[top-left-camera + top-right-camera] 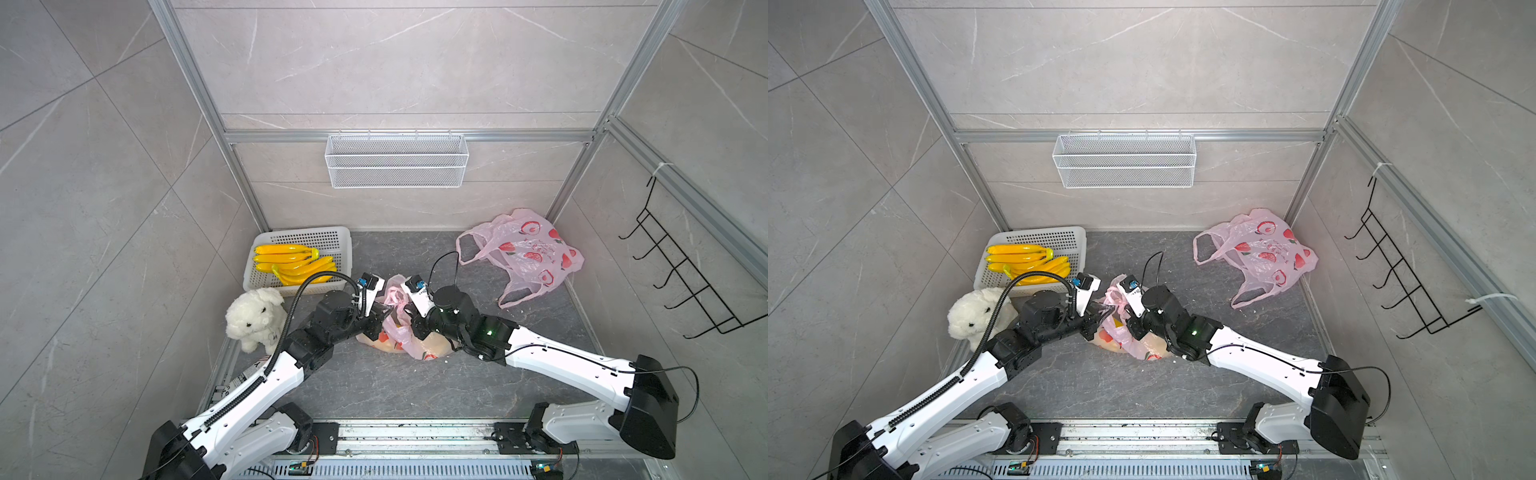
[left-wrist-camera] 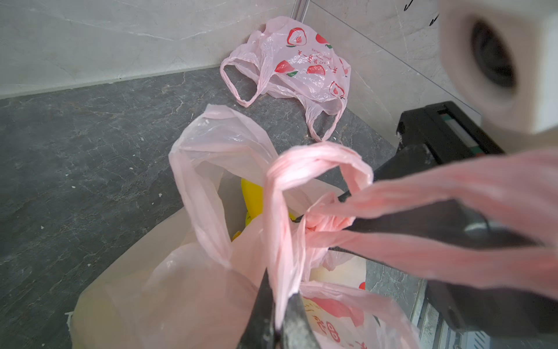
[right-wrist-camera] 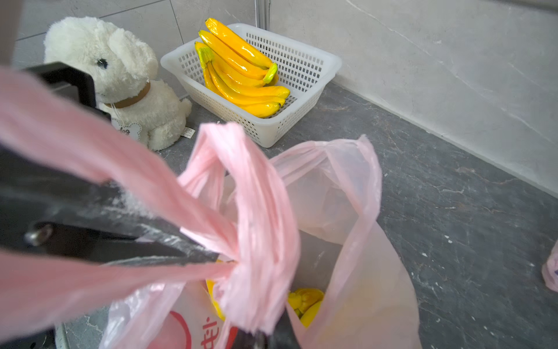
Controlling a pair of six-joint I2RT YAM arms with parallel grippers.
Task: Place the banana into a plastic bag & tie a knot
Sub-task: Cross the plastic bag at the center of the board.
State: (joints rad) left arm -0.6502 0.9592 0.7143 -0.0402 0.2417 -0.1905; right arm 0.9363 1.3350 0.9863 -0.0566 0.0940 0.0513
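Both my claws are closing tight on the handles of a pink plastic bag [image 1: 409,347].
My left claw [image 2: 276,305] is clamping one twisted handle [image 2: 277,226], my right claw [image 3: 264,337] is clamping the other handle [image 3: 265,226], and the yellow banana [image 2: 252,193] is lying inside the bag on the grey tabletop [image 1: 415,386].

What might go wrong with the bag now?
1. The thin handles are stretched between the left pincer and right pincer; they may tear or slip out.
2. The pink bag gapes open, so the banana might tumble out if the bag tips.
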